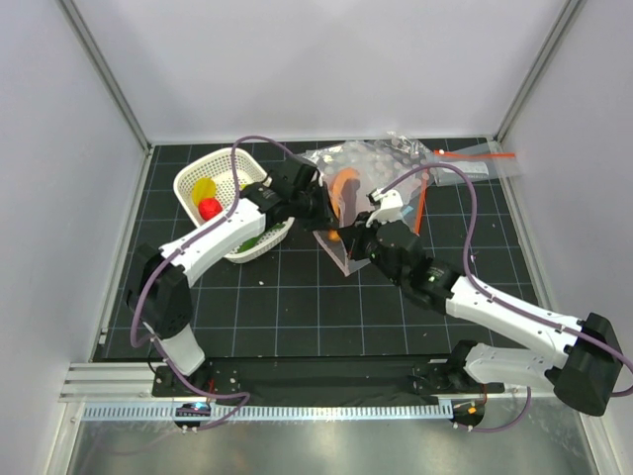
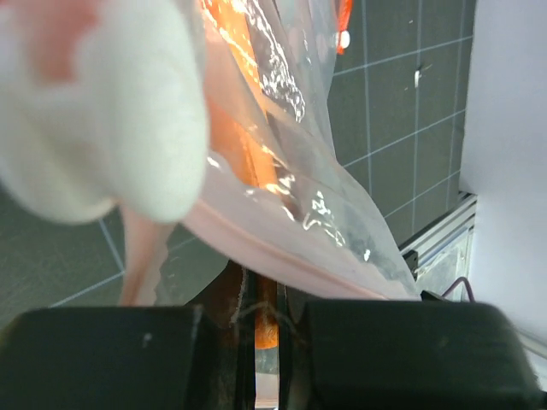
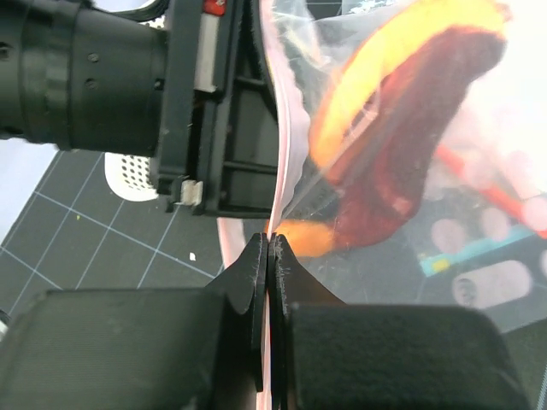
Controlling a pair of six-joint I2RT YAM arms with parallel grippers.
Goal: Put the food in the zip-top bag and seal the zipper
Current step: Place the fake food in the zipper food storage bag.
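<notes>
Left claw [image 2: 257, 318] is nearly shut at the hot dog's orange end, at the bag's mouth; right claw [image 3: 268, 256] is pinched shut on the edge of the zip-top bag [image 1: 334, 247], beside its pink zipper [image 2: 282, 256], above mid-worktop [image 1: 297, 307]. The hot dog [image 1: 345, 190] sits inside the bag. A red berry piece [image 1: 210, 208] lies in the white basket [image 1: 188, 183], left.

Light was bright and even. Glare glinted on the bag [image 2: 291, 94]; the white blob [image 2: 102, 111] left of it was badly blurred. The overhead view was sharp.
</notes>
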